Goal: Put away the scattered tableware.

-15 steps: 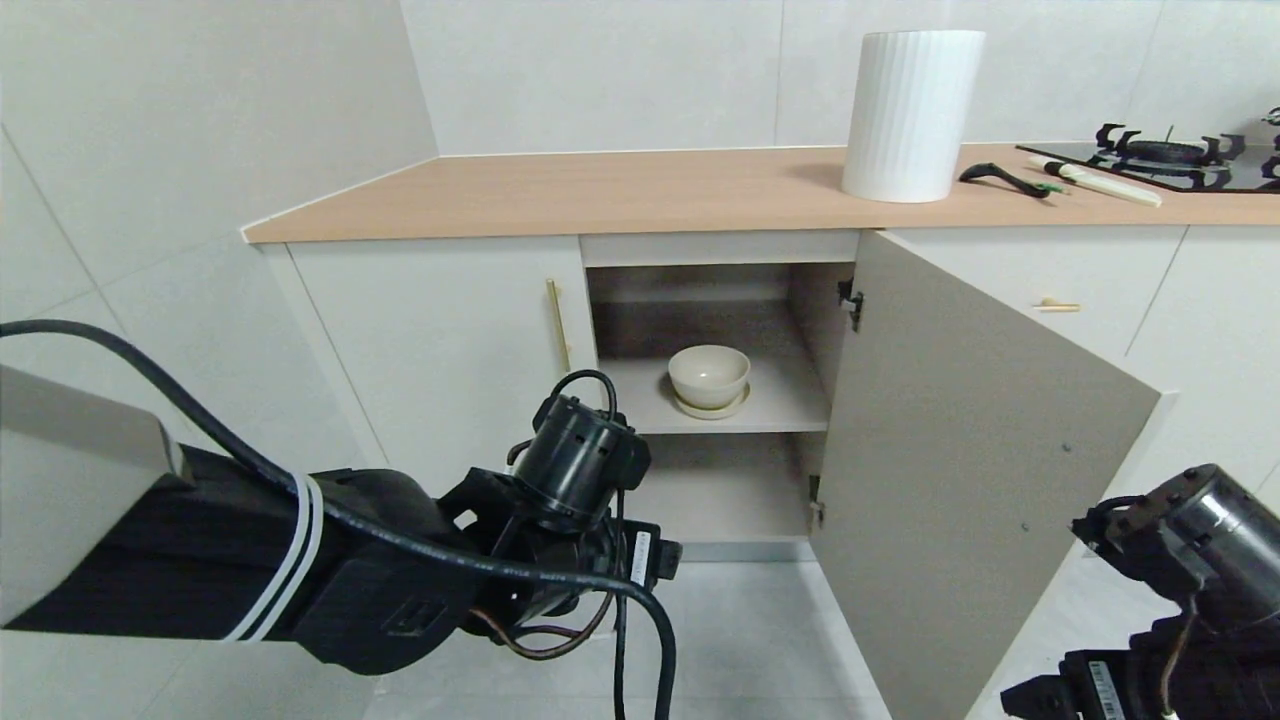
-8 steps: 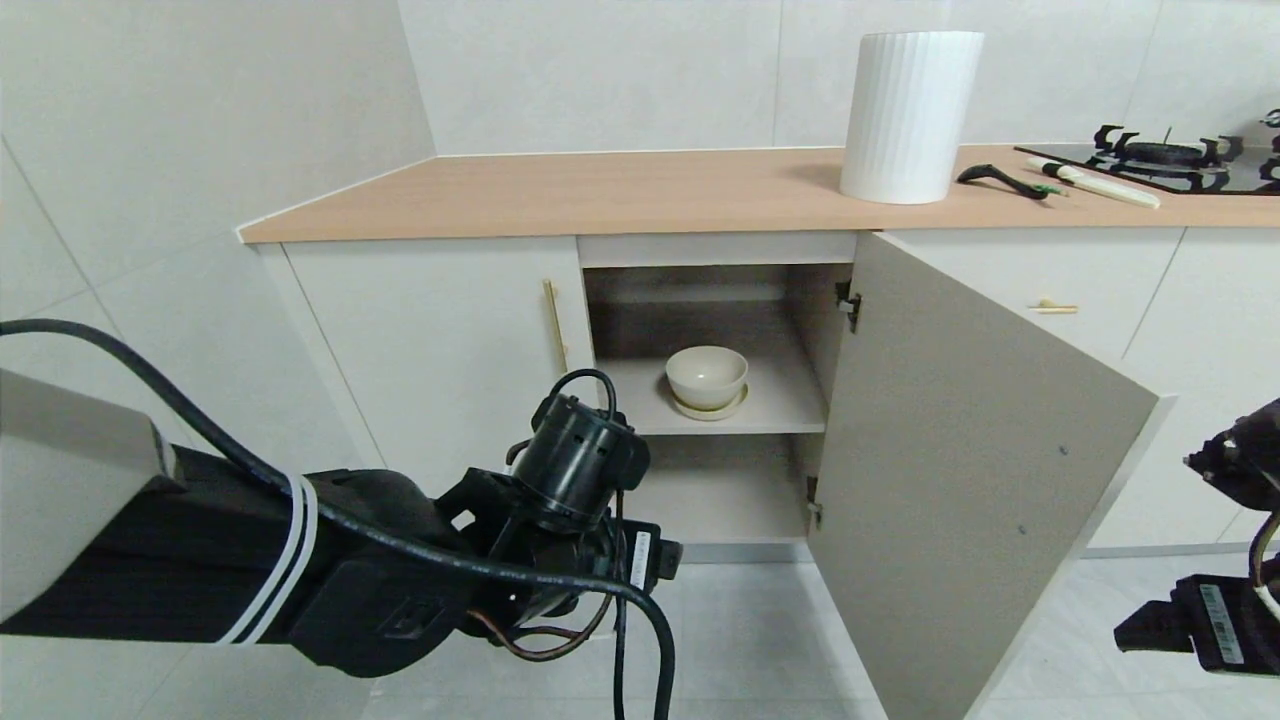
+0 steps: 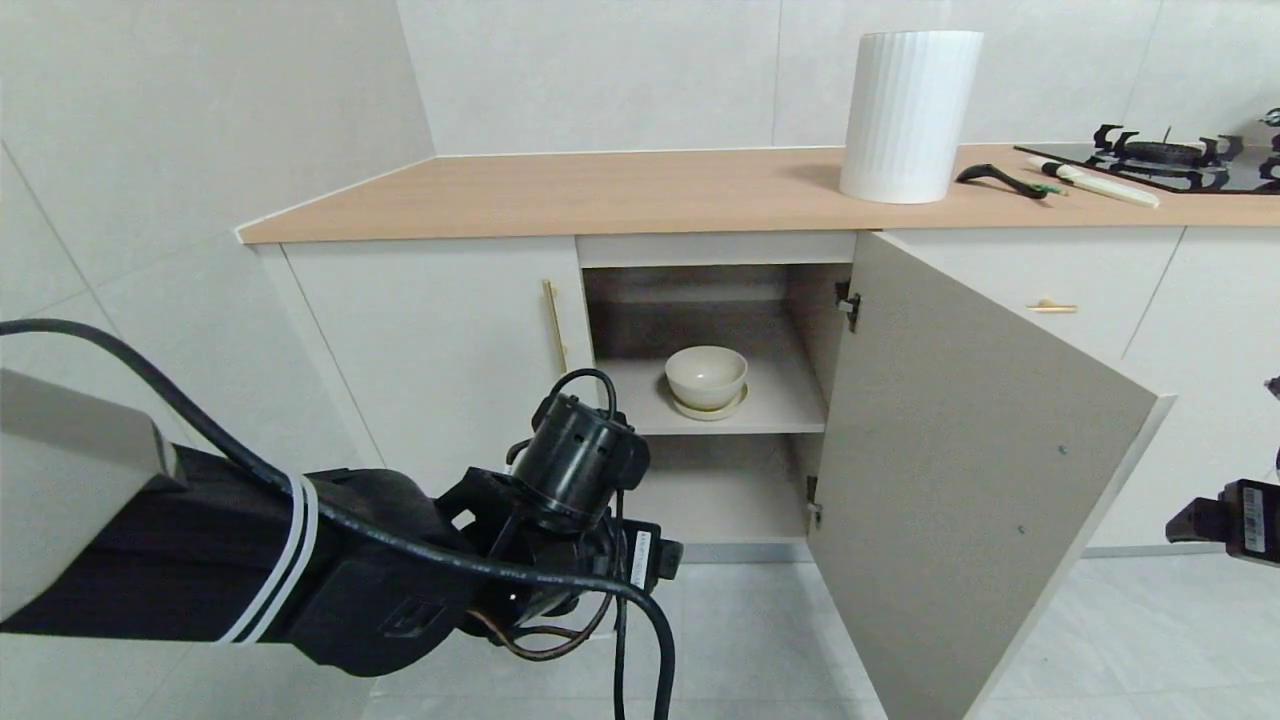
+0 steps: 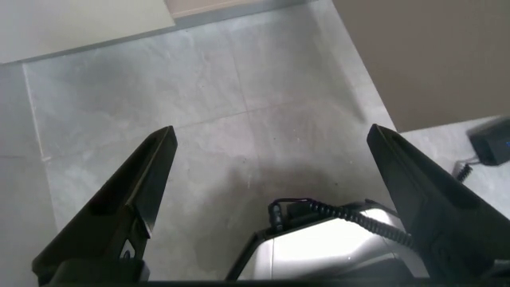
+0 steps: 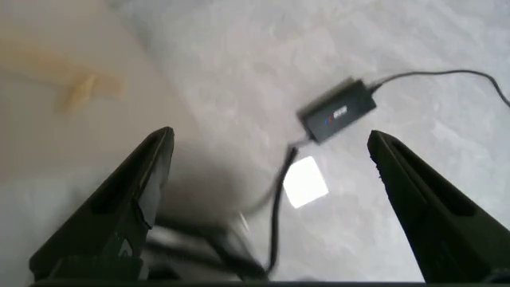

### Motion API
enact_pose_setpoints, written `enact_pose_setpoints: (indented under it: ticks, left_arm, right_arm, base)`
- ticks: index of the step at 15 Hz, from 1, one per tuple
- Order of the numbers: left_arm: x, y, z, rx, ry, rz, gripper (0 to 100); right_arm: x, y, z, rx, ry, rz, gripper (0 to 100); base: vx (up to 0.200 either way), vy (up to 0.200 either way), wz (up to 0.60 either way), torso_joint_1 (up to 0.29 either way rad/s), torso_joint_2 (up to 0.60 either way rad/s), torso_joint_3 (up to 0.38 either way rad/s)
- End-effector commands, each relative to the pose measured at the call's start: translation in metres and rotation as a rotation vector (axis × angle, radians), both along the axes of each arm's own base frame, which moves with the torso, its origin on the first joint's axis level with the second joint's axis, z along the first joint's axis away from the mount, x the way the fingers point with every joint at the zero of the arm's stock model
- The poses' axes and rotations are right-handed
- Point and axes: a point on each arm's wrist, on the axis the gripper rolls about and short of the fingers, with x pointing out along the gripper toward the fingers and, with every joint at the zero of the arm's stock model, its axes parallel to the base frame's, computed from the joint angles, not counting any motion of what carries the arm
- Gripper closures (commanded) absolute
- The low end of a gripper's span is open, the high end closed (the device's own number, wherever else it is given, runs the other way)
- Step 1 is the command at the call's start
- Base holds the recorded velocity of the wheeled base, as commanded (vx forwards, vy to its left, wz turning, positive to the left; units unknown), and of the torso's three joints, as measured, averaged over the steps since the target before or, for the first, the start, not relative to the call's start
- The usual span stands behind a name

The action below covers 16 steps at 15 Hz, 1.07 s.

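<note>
Now: open cabinet (image 3: 700,300) holds bowl (image 3: 706,372) on saucer (image 3: 738,406), upper shelf (image 3: 790,400).

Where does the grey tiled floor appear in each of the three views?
Head view: the grey tiled floor runs along the bottom, below the open cabinet door.
Left wrist view: the floor lies between the fingers of the open left gripper, next to the door.
Right wrist view: the floor lies beyond the open right gripper.
Shared landmark: the black box with a cable lies on the floor in both wrist views.
</note>
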Motion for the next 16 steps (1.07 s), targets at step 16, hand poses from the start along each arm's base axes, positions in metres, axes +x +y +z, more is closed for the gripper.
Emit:
enact_pose_setpoints:
  ticks: [16]
  left_arm:
    - [0.002, 0.034, 0.053, -0.069, -0.141, 0.071, 0]
  right_arm:
    - [0.085, 0.117, -0.019, 0.236, -0.065, 0.513, 0]
  base:
    - [0.0, 0.0, 0.0, 0.0, 0.0, 0.0]
